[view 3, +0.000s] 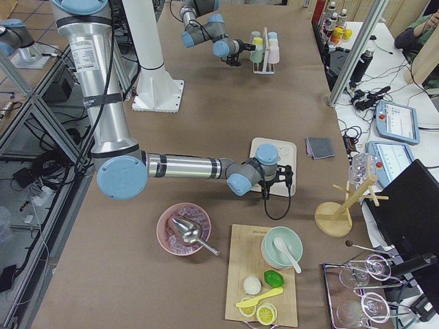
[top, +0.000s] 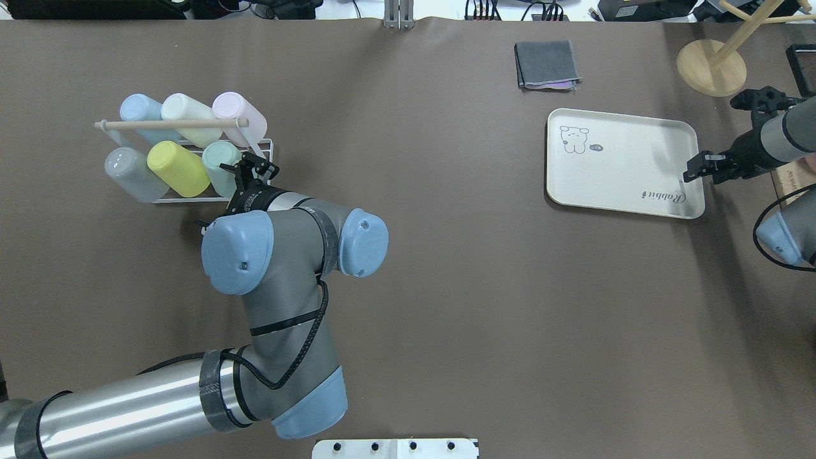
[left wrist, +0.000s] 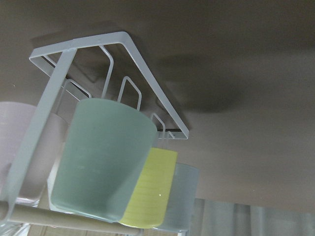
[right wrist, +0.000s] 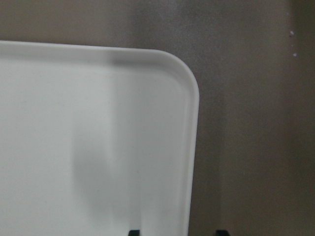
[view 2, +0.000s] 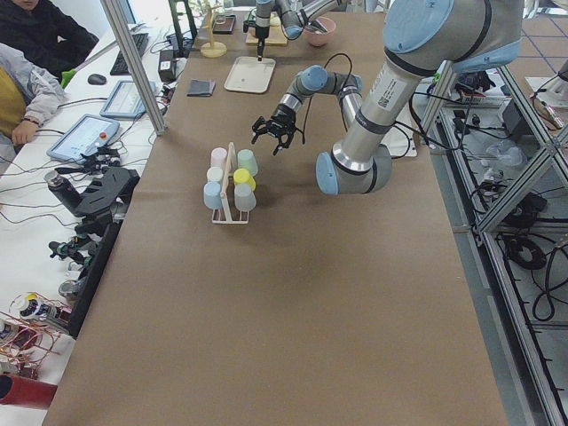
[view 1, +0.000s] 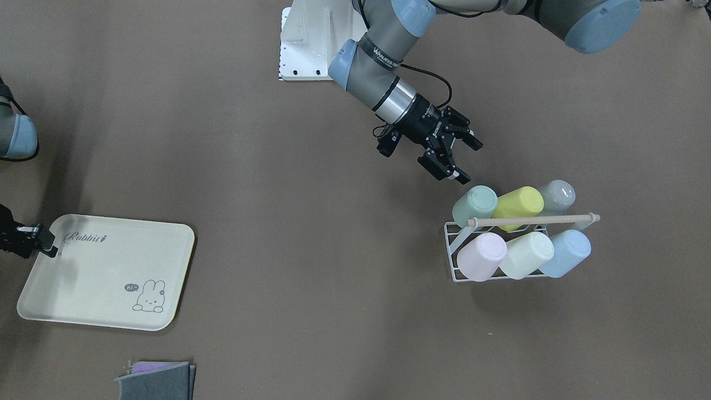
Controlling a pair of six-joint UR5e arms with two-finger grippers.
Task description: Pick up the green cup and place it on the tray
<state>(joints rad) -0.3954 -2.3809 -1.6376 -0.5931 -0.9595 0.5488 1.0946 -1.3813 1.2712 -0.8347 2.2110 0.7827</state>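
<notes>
The green cup [view 1: 475, 204] hangs upside down, tilted, at the near end of the white wire rack [view 1: 452, 261], base toward me. It also shows in the overhead view [top: 222, 175] and fills the left wrist view [left wrist: 103, 157]. My left gripper [view 1: 467, 162] is open and empty, a short way from the cup's base and pointing at it. The cream tray [view 1: 105, 272] with the rabbit drawing lies flat far across the table. My right gripper [top: 692, 171] hovers at the tray's corner. In the right wrist view its fingertips [right wrist: 133, 231] are apart, one on each side of the tray's rim [right wrist: 194, 147].
The rack also holds a yellow-green cup [view 1: 519, 203], a grey cup [view 1: 557, 195], and pink [view 1: 482, 255], cream [view 1: 527, 254] and blue [view 1: 566, 253] ones under a wooden rod [view 1: 533, 220]. A folded grey cloth [top: 547, 64] and a wooden stand [top: 711, 67] are near the tray.
</notes>
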